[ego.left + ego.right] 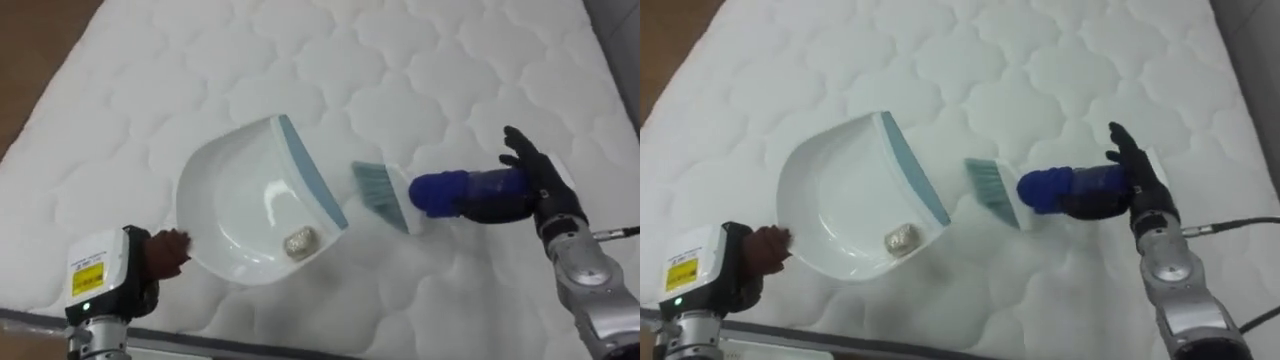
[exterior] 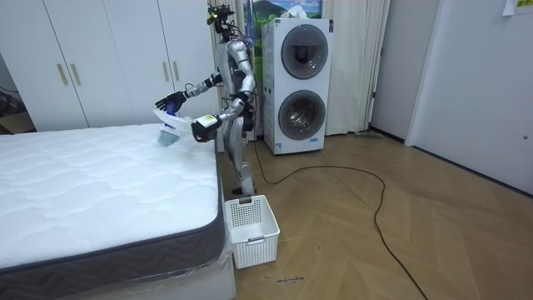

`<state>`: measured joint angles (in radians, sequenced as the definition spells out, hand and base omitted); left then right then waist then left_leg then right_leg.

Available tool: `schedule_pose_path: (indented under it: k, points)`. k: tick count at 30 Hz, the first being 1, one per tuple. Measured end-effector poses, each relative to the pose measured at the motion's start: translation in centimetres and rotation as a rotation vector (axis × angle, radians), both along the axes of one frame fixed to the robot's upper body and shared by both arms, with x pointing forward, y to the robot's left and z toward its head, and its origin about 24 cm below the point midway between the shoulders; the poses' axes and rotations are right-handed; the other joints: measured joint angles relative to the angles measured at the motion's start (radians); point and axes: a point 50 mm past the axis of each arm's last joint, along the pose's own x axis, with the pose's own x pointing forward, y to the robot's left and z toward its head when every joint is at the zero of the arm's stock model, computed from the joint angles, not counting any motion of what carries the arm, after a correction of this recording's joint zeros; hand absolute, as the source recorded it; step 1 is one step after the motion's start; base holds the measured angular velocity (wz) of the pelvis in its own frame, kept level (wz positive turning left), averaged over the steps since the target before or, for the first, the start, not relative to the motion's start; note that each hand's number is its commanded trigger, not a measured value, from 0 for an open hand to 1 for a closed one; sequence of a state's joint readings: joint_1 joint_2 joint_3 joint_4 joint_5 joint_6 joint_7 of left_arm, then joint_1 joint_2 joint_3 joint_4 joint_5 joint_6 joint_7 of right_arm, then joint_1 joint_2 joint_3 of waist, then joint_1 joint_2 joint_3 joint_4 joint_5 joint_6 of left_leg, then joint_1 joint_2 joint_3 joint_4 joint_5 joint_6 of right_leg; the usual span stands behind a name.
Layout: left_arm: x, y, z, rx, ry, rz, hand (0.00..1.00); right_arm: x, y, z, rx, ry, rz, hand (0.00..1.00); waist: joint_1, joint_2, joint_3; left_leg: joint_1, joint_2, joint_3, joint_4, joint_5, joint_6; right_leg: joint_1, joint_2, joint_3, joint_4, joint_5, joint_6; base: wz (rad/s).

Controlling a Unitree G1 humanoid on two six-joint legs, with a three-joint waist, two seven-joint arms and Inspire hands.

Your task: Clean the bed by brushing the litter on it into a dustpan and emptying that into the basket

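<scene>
Lowest at the mattress's near edge, the left hand [image 1: 152,262] has its fingers closed on the brownish handle end of one white dustpan [image 1: 235,200]. The dustpan is held above the quilted mattress [image 1: 400,60], its handle reaching toward the lower left and its blue-edged open lip facing right. Inside the dustpan, close to the lip at its near side, sits one small crumpled scrap [image 1: 300,241].

Just right of the dustpan's lip is one brush [image 1: 395,195]. Its long axis runs left to right across the bed. The teal bristles point at the dustpan, with a narrow gap before the lip, and the blue handle leads away from it. Farther right of the dustpan, the right hand [image 1: 545,190] is open at that handle, fingers sticking up.

In the room view the robot stands upright at the bed's side, both arms held out over the mattress. One white basket [image 2: 250,229] stands on the floor, below the dustpan and to the room view's right of it. Two stacked washing machines [image 2: 298,87] stand farther right of the dustpan.
</scene>
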<state>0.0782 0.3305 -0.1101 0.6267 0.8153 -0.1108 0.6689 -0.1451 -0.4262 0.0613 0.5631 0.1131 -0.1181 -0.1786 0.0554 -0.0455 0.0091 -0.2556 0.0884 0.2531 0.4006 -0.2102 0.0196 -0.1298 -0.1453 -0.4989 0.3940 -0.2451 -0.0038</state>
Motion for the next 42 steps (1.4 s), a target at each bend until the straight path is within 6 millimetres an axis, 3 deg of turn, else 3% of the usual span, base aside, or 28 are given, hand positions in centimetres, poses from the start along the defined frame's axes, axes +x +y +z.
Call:
schedule_pose_path:
  k: [1, 3, 7, 9, 14, 19, 21, 22, 23, 24, 25, 26, 27, 28, 29, 30, 31, 32, 33, 34, 35, 36, 37, 38, 39, 40, 41, 42]
  points:
    - [0.0, -0.1, 0.0, -0.006, -0.002, 0.001, 1.00, -0.1, -0.3, 0.2, -0.002, -0.021, -0.029, 0.00, -0.011, -0.004, -0.0004, -0.012, 0.023, 0.107, 0.012, 0.010, 0.017, 0.017, -0.011, -0.035, 0.000, -0.021, 0.002, 1.48]
    - [0.0, -0.2, -0.1, -0.006, -0.001, -0.002, 1.00, -0.1, -0.6, 0.8, -0.011, -0.073, -0.056, 0.00, -0.022, -0.002, -0.0007, -0.031, 0.046, 0.203, 0.034, 0.024, 0.040, 0.026, -0.026, -0.104, 0.008, -0.046, 0.001, 1.30]
    - [0.0, 0.1, 0.0, -0.010, 0.002, 0.012, 1.00, -0.6, -0.4, 1.3, -0.032, -0.136, -0.067, 0.00, -0.023, 0.002, 0.0023, -0.045, 0.069, 0.249, 0.069, 0.029, 0.055, 0.111, -0.041, -0.277, 0.014, -0.087, 0.008, 1.07]
    - [0.1, 0.2, 0.1, -0.012, -0.003, 0.018, 1.00, -0.8, -0.2, 1.2, -0.028, -0.144, -0.075, 0.00, -0.023, 0.002, 0.0022, -0.032, 0.067, 0.266, 0.074, 0.020, 0.069, 0.142, -0.057, -0.323, 0.040, -0.114, 0.021, 0.86]
    - [0.3, -0.1, 0.5, -0.028, -0.026, 0.011, 1.00, -0.4, 0.5, 1.9, 0.018, -0.200, -0.063, 0.00, 0.025, 0.001, -0.0007, -0.036, 0.021, 0.222, 0.071, 0.013, 0.070, 0.168, -0.101, -0.368, 0.105, -0.148, 0.043, 0.45]
    - [1.0, -1.7, 0.9, -0.088, -0.088, -0.026, 1.00, 0.0, 0.8, 2.1, 0.038, -0.208, -0.058, 0.00, 0.068, 0.001, -0.0008, -0.040, -0.033, 0.174, 0.084, -0.015, 0.088, 0.159, -0.185, -0.371, 0.274, -0.150, 0.046, 0.32]
    - [1.1, -1.9, 1.0, -0.097, -0.098, -0.033, 1.00, 0.0, 1.0, 1.9, 0.046, -0.205, -0.055, 0.00, 0.073, 0.000, -0.0002, -0.050, -0.053, 0.150, 0.106, -0.030, 0.112, 0.136, -0.221, -0.344, 0.342, -0.149, 0.045, 0.28]
    - [1.1, -1.9, 1.0, -0.098, -0.097, -0.031, 1.00, -0.1, 1.3, 1.6, 0.063, -0.192, -0.051, 0.00, 0.079, -0.003, 0.0014, -0.054, -0.068, 0.122, 0.120, -0.041, 0.122, 0.109, -0.232, -0.283, 0.388, -0.139, 0.032, 0.16]
    - [1.1, -1.9, 1.0, -0.098, -0.096, -0.029, 1.00, -0.2, 1.4, 1.3, 0.065, -0.179, -0.045, 0.00, 0.081, -0.005, 0.0027, -0.055, -0.084, 0.090, 0.125, -0.043, 0.134, 0.096, -0.234, -0.248, 0.414, -0.129, 0.024, 0.00]
    - [0.9, -1.7, 0.9, -0.099, -0.091, -0.019, 1.00, -0.4, 1.9, 0.7, 0.068, -0.146, -0.030, 0.00, 0.086, -0.001, 0.0050, -0.057, -0.122, -0.011, 0.132, -0.040, 0.155, 0.079, -0.203, -0.183, 0.460, -0.117, -0.004, 0.00]
    - [0.7, -1.2, 0.9, -0.089, -0.082, -0.001, 1.00, -0.6, 2.7, 0.1, 0.084, -0.122, -0.023, 0.00, 0.078, 0.009, 0.0083, -0.045, -0.147, -0.110, 0.113, -0.023, 0.140, 0.085, -0.120, -0.127, 0.447, -0.124, -0.017, 0.15]
    - [0.5, -1.0, 0.8, -0.085, -0.074, 0.008, 1.00, -0.8, 3.0, -0.4, 0.084, -0.108, -0.016, 0.00, 0.065, 0.017, 0.0122, -0.027, -0.176, -0.189, 0.074, 0.006, 0.108, 0.088, -0.064, -0.097, 0.408, -0.123, -0.021, 0.59]
    - [-0.1, -0.5, 0.6, -0.082, -0.051, 0.033, 1.00, -1.0, 4.0, -1.1, 0.087, -0.075, 0.010, 0.00, -0.003, -0.005, 0.0009, 0.042, -0.268, -0.408, -0.078, 0.100, -0.032, 0.081, 0.042, -0.008, 0.259, -0.115, -0.039, 1.48]
    - [-0.3, 0.7, 0.7, -0.079, -0.047, 0.060, 1.00, 0.0, 5.2, -0.5, 0.078, -0.098, 0.061, 0.00, -0.128, -0.054, 0.0031, 0.019, -0.237, -0.331, 0.023, 0.030, -0.048, 0.061, 0.074, 0.037, 0.152, -0.094, -0.027, 1.62]
    - [0.1, 1.2, 1.0, -0.081, -0.049, 0.057, 1.00, 0.3, 5.7, -0.1, 0.083, -0.114, 0.065, 0.00, -0.145, -0.054, 0.0132, -0.015, -0.152, -0.240, 0.177, -0.043, -0.007, 0.046, 0.068, 0.057, 0.158, -0.092, -0.011, 1.27]
    - [0.8, 1.4, 1.1, -0.088, -0.038, 0.030, 1.00, 0.6, 4.9, 0.7, 0.053, -0.132, 0.039, 0.00, -0.152, -0.003, 0.0205, -0.063, 0.031, -0.280, 0.370, -0.182, -0.036, 0.016, 0.070, 0.084, 0.213, -0.104, 0.019, 0.82]
    - [2.1, 0.9, 1.7, -0.098, -0.046, -0.003, 1.00, 0.3, 4.2, 0.9, 0.043, -0.141, -0.016, 0.00, -0.172, 0.000, 0.0224, -0.109, -0.072, -0.497, 0.441, -0.280, 0.001, 0.009, 0.035, 0.105, 0.248, -0.089, 0.043, 0.80]
    - [2.2, 0.9, 1.7, -0.096, -0.031, -0.008, 1.00, 0.0, 4.6, 0.2, 0.057, -0.113, -0.036, 0.00, -0.188, -0.016, 0.0204, -0.117, -0.117, -0.561, 0.440, -0.271, 0.001, 0.016, 0.037, 0.106, 0.237, -0.105, 0.062, 1.46]
    - [1.9, 0.3, 1.1, -0.100, 0.022, -0.016, 1.00, -0.9, 5.1, -1.0, 0.065, -0.065, -0.040, 0.00, -0.219, -0.014, 0.0222, -0.111, -0.175, -0.718, 0.366, -0.206, -0.004, 0.027, 0.106, 0.129, 0.157, -0.126, 0.056, 1.65]
    - [1.9, -0.6, 0.6, -0.109, 0.057, -0.036, 1.00, -1.7, 5.2, -1.7, 0.068, -0.039, -0.047, 0.00, -0.226, 0.002, 0.0313, -0.070, -0.218, -0.899, 0.237, -0.113, -0.024, 0.013, 0.201, 0.212, 0.033, -0.126, 0.038, 1.69]
    - [1.9, -1.1, 0.4, -0.113, 0.065, -0.051, 1.00, -1.8, 5.0, -1.7, 0.060, -0.037, -0.052, 0.00, -0.231, 0.011, 0.0377, -0.046, -0.234, -0.990, 0.168, -0.062, -0.041, -0.002, 0.241, 0.270, -0.029, -0.110, 0.017, 1.53]
    - [1.7, -1.8, 0.0, -0.122, 0.081, -0.072, 1.00, -1.3, 4.9, -1.1, 0.038, -0.061, -0.060, 0.00, -0.241, 0.019, 0.0442, -0.021, -0.267, -1.140, 0.060, 0.025, -0.090, -0.040, 0.294, 0.405, -0.133, -0.052, -0.012, 1.12]
    - [1.4, -2.0, -0.3, -0.126, 0.104, -0.088, 1.00, -0.7, 4.9, -0.4, 0.011, -0.100, -0.074, 0.00, -0.219, 0.019, 0.0422, -0.022, -0.304, -1.155, 0.006, 0.067, -0.098, -0.077, 0.296, 0.504, -0.195, 0.030, -0.023, 0.84]
    - [1.3, -2.1, -0.4, -0.128, 0.113, -0.092, 1.00, -0.4, 4.9, 0.0, -0.002, -0.122, -0.078, 0.00, -0.198, 0.016, 0.0412, -0.031, -0.321, -1.128, -0.010, 0.065, -0.094, -0.100, 0.277, 0.503, -0.180, 0.079, -0.048, 0.64]
    - [1.2, -2.5, -0.8, -0.139, 0.138, -0.101, 1.00, -0.4, 4.3, 0.2, -0.028, -0.136, -0.106, 0.00, -0.183, 0.044, 0.0366, -0.069, -0.314, -0.959, -0.016, 0.065, -0.069, -0.126, 0.231, 0.383, -0.110, 0.099, -0.128, 0.92]
    - [1.4, -2.5, -0.7, -0.126, 0.145, -0.120, 1.00, -1.1, 3.8, -0.7, -0.032, -0.104, -0.144, 0.00, -0.166, 0.053, 0.0321, -0.103, -0.283, -0.766, 0.011, 0.079, -0.051, -0.129, 0.209, 0.287, -0.064, 0.067, -0.121, 1.08]
    - [1.6, -2.3, -0.5, -0.115, 0.138, -0.126, 1.00, -1.4, 3.8, -1.1, -0.030, -0.090, -0.154, 0.00, -0.152, 0.047, 0.0327, -0.116, -0.265, -0.674, 0.023, 0.083, -0.037, -0.129, 0.201, 0.258, -0.040, 0.049, -0.117, 1.14]
    - [2.1, -1.9, 0.1, -0.086, 0.117, -0.132, 1.00, -1.6, 3.9, -1.5, -0.014, -0.080, -0.160, 0.00, -0.128, 0.036, 0.0315, -0.150, -0.239, -0.548, 0.066, 0.079, -0.028, -0.133, 0.193, 0.220, -0.005, 0.013, -0.115, 1.03]
